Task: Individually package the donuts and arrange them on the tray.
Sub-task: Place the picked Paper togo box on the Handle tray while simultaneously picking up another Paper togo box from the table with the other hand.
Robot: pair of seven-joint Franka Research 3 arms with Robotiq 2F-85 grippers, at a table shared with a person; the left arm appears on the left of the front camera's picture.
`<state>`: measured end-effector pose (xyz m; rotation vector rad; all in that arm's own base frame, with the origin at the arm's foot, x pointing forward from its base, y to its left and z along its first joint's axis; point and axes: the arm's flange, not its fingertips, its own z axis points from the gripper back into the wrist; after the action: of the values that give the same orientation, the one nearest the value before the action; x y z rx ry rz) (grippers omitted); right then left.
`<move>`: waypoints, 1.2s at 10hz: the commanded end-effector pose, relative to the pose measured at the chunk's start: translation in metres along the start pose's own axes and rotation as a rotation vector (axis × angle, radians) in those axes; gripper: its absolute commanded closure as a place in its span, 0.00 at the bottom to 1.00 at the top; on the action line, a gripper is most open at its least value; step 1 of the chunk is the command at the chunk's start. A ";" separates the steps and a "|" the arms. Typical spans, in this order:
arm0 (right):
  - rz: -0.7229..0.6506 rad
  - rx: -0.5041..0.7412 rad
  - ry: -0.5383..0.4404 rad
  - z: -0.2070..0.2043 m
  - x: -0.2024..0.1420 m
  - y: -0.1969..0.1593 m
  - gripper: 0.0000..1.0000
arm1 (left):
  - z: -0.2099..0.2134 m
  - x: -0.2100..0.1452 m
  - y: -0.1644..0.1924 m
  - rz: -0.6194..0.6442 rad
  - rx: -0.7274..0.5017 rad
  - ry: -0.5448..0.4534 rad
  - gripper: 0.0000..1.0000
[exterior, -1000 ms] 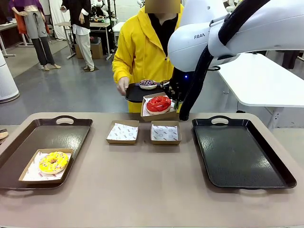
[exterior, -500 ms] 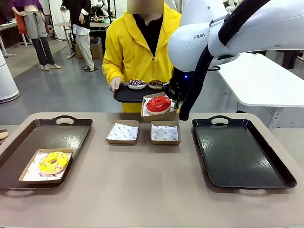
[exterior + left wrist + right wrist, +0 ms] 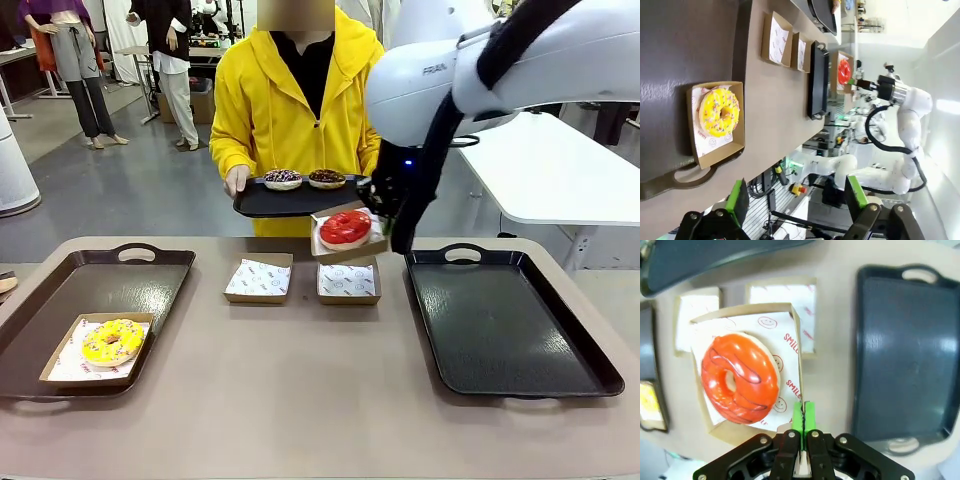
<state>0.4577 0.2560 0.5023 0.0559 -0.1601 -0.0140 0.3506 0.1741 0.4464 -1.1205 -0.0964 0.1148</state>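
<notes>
Beige table (image 3: 300, 400), bearing a bare black rectangular plastic tray (image 3: 500, 330) on the robot's right, a brown tray (image 3: 110, 285) on its left with the yellow-glazed sprinkled donut (image 3: 112, 341) boxed, and two empty square paper-lined cardboard boxes (image 3: 259, 278) between. Person in yellow (image 3: 290, 100), far side, holding a small black tray (image 3: 270, 205) with two chocolate donuts (image 3: 283, 178). Right gripper (image 3: 802, 412), clenched on the wall of a tilted cardboard box (image 3: 740, 309) carrying the glossy red donut (image 3: 740, 377), above the table beside the black tray; left gripper (image 3: 796, 197) spread, grasping nothing; advisable to level the box, lower it flat onto the black tray, and release only once it rests.
</notes>
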 end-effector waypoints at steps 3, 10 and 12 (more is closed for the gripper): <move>0.023 -0.014 0.030 0.021 -0.074 -0.100 0.99 | -0.045 0.067 -0.105 -0.038 0.236 0.087 0.00; -0.049 0.045 0.060 -0.038 -0.092 -0.186 0.99 | -0.226 0.135 -0.164 -0.173 0.654 0.110 0.00; -0.039 0.053 0.086 -0.053 -0.084 -0.187 0.99 | -0.263 0.139 -0.157 -0.194 0.715 0.113 0.00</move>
<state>0.3724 0.0755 0.4319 0.0752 -0.0772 -0.0708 0.5247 -0.1041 0.4778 -0.4449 -0.0563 -0.1069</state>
